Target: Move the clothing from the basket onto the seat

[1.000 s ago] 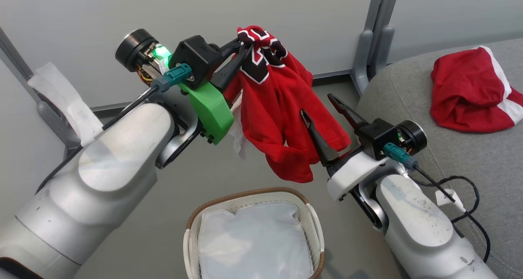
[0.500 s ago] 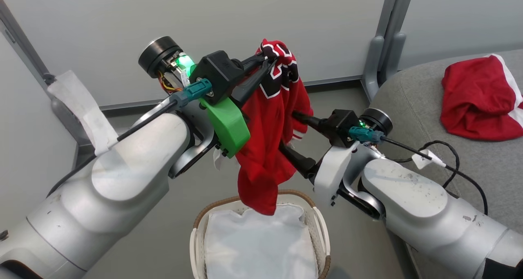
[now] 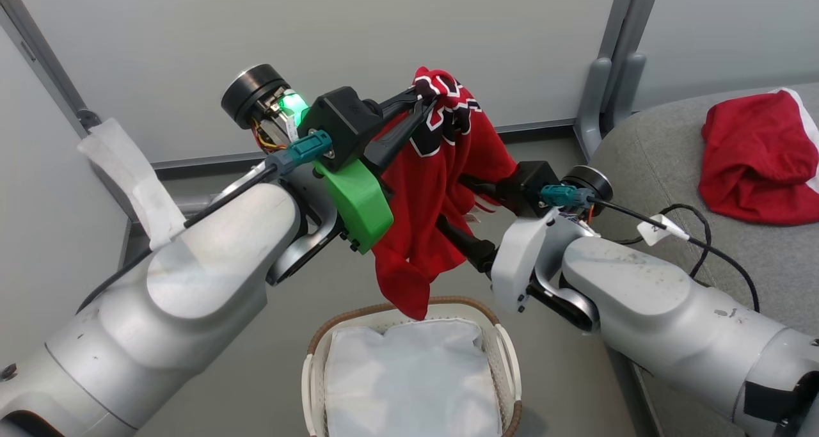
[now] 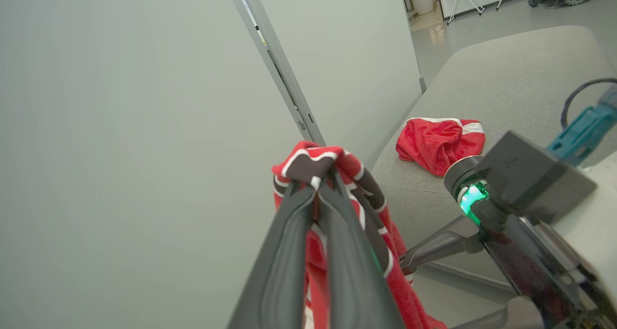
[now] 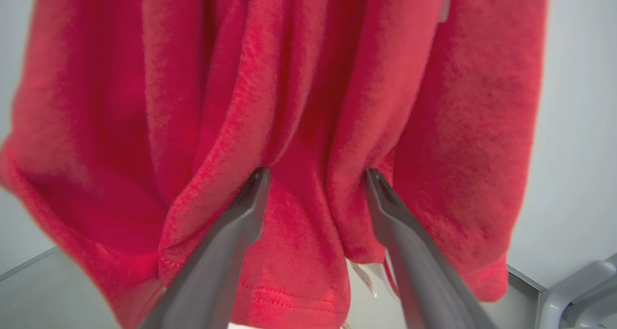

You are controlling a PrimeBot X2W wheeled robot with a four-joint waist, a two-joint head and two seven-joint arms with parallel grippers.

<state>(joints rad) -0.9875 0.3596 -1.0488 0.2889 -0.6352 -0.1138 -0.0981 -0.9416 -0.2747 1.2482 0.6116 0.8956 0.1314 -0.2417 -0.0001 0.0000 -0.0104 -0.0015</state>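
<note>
Jersey (image 3: 441,187) hoisted clear over basket (image 3: 505,360), bound for seat (image 3: 640,155).
Left gripper (image 3: 420,99) pinched tight on lettered top so it hangs free; right gripper (image 5: 315,175) spread wide against the folds, gripping nothing. White-banded red garment (image 3: 748,162) already on seat.

Nothing here can be read. The jersey (image 3: 435,187) has black characters edged in white near its top, but the cloth is bunched and only broken strokes show, in the head view and the left wrist view alike. A small white tag (image 3: 662,229) sits on the cable (image 3: 710,248); any print on it is too small to tell.
</note>
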